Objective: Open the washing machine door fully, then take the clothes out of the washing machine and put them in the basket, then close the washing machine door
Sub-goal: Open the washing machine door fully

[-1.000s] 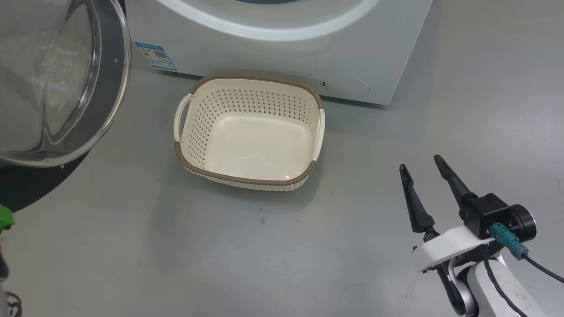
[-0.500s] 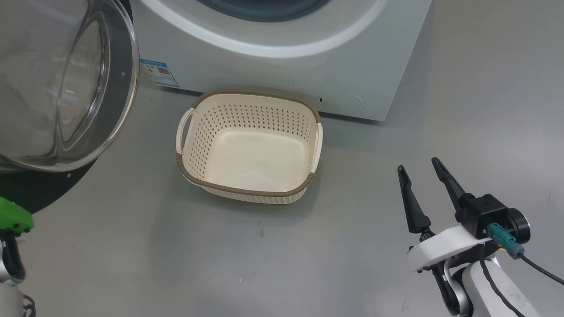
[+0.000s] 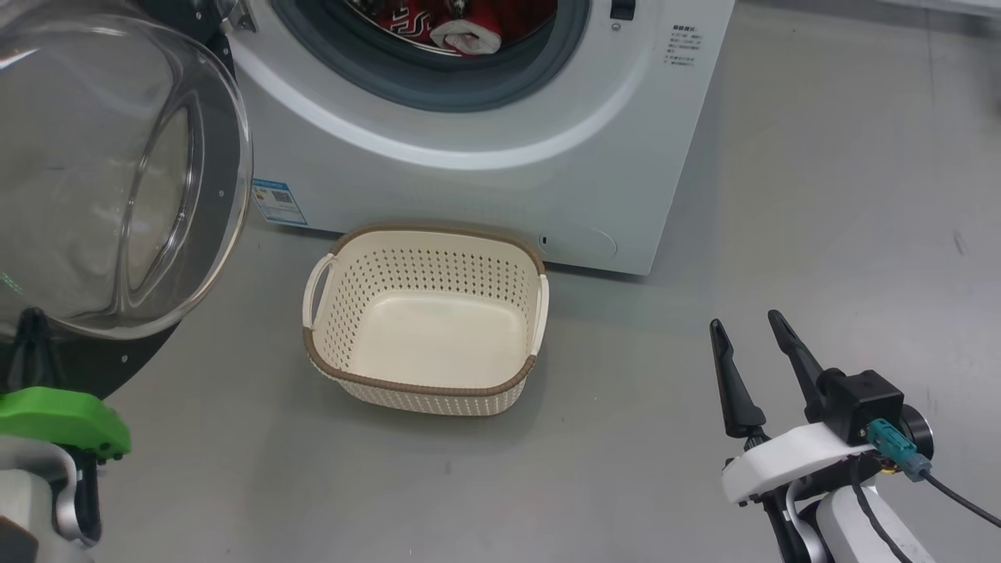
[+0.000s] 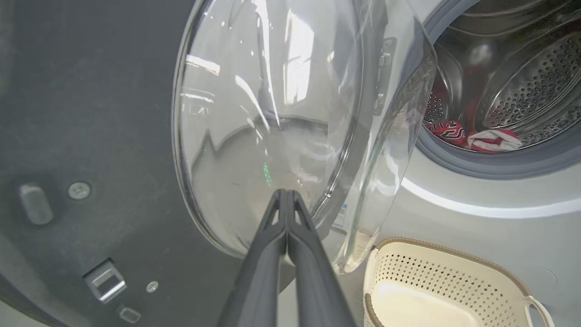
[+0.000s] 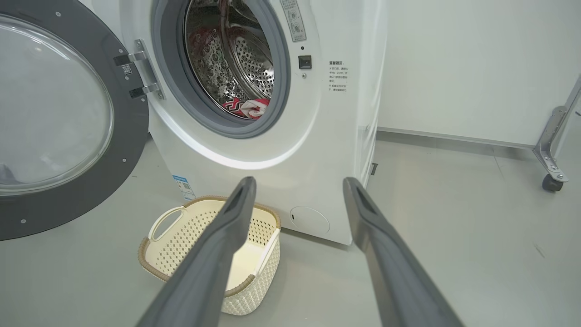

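Observation:
The washing machine (image 3: 500, 180) stands with its door (image 3: 125, 363) swung open to the left, glass bowl bulging toward me. Red and white clothes (image 3: 469, 27) lie at the drum's front lip, also seen as clothes (image 5: 247, 108) in the right wrist view. The cream basket (image 3: 426, 391) sits empty on the floor in front of the machine. My left gripper (image 4: 286, 194) is shut, its tips close to or against the door's glass bowl (image 4: 272, 113). My right gripper (image 3: 744, 320) hangs open over the floor, right of the basket, holding nothing.
Bare grey floor stretches right of the machine. A metal frame on a castor (image 5: 551, 150) stands by the white wall (image 5: 454, 68) at the far right. My left arm's green wrist part (image 3: 62, 422) sits low beside the open door.
The head camera has tilted up, so the drum opening and the clothes have come into the picture. More of my left arm's green part shows at the lower left. The right gripper stays open.

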{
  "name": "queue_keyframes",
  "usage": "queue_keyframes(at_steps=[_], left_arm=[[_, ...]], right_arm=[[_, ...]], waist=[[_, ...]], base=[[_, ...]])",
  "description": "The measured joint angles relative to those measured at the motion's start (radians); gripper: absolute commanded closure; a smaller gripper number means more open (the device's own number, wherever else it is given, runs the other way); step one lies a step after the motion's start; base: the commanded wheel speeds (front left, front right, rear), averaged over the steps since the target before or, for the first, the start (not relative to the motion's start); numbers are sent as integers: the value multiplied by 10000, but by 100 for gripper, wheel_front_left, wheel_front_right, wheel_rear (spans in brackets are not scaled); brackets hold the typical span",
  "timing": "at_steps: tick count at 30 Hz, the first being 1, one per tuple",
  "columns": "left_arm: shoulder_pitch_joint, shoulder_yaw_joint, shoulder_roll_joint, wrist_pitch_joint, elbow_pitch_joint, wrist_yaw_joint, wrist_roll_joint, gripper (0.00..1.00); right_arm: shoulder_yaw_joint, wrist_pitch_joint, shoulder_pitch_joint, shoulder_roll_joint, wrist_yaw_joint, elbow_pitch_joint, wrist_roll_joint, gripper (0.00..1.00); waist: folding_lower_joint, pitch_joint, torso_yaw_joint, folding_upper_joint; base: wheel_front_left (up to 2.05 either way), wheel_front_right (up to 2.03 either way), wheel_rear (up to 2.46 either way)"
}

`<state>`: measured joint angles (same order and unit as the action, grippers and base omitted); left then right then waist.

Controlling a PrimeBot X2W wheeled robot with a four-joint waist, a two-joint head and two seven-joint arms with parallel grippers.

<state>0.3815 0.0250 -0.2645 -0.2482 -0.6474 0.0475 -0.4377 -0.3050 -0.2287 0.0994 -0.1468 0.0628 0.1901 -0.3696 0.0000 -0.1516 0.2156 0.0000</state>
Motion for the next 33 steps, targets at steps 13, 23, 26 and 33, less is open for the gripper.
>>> queue_keyframes(at_steps=[13,23,26,33], left_arm=[[-1092,-790,594,-6,608,-255,441,100],[-1642,-1434,1218,-8,1484,-456,616,100],[-1720,-1538,1358,-8,1724,-543,614,100],[-2035,-1657,1507,-8,2082,-583,616,100]], right_arm=[[190,-119,-571,142,-88,115,-174,0],[500,-144,-949,117,-86,-61,-261,0],[535,-146,-1024,105,-88,-138,-261,0],[552,-148,-1090,98,-88,-282,-261,0]], waist=[[0,1054,-681,0],[0,1479,-1321,0],[0,1513,-1370,0],[0,1529,-1431,0]], base=[[0,0,0],[0,0,0],[0,0,0],[0,0,0]])
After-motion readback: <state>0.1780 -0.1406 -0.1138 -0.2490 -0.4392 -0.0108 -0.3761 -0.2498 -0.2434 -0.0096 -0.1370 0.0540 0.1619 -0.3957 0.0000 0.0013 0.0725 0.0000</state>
